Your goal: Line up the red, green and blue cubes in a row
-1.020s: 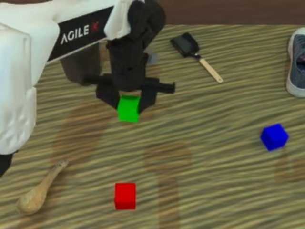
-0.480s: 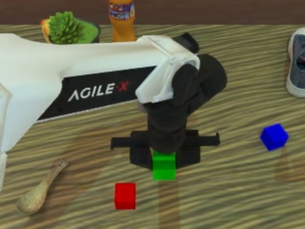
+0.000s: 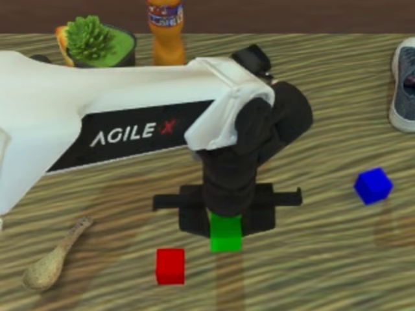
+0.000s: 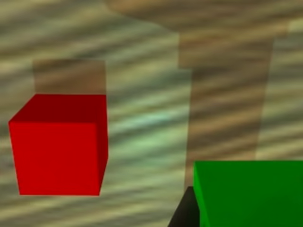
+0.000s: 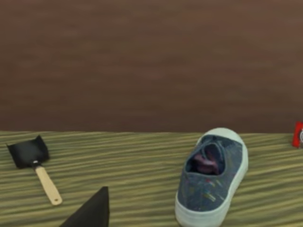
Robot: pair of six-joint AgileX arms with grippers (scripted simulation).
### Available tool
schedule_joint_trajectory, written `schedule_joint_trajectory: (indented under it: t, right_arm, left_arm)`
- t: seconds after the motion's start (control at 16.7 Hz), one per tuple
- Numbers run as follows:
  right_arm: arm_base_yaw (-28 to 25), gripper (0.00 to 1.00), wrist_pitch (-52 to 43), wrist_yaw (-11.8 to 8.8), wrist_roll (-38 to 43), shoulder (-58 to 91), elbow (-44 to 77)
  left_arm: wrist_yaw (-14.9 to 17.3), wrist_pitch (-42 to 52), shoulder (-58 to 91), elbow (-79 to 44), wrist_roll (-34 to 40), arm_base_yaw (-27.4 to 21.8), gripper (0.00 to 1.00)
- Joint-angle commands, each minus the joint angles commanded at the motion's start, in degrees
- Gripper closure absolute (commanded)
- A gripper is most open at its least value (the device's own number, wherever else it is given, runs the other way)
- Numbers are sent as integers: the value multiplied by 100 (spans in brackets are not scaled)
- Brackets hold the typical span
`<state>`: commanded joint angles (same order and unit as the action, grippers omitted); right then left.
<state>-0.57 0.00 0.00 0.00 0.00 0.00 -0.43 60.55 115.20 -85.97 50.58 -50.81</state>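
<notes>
My left gripper (image 3: 225,225) is shut on the green cube (image 3: 225,234), low over the table just right of the red cube (image 3: 170,265) and a little farther back. In the left wrist view the green cube (image 4: 248,194) fills the near corner, with one dark finger (image 4: 185,213) against its side and the red cube (image 4: 57,146) resting on the table a short gap away. I cannot tell whether the green cube touches the table. The blue cube (image 3: 373,185) sits alone far to the right. My right gripper (image 5: 92,213) is parked out of the top view.
A spiky plant in a pot (image 3: 97,42) and an orange bottle (image 3: 165,29) stand at the back. A wooden spoon (image 3: 55,256) lies front left. A shoe (image 3: 405,84) lies at the right edge. The black spatula (image 5: 35,163) lies left of the shoe (image 5: 213,177).
My left gripper carried the green cube from the back middle toward the front, stopping beside the red cube. In the last half second it only edged slightly forward. Red and blue cubes stayed put.
</notes>
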Motion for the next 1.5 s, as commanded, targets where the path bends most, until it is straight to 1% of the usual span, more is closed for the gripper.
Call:
schedule_joint_trajectory:
  t: [0.36,0.66,1.44,1.5]
  right_arm:
    - [0,0,0,0,0,0,0]
    - [0,0,0,0,0,0,0]
    - [0,0,0,0,0,0,0]
    - [0,0,0,0,0,0,0]
  left_arm:
    - [3,-1200,404,721,18,-17,100]
    - [4,-1347,483,827,25,-29,100]
    - [4,-1347,483,827,25,-29,2]
    - [4,-1347,483,827,25,-29,0]
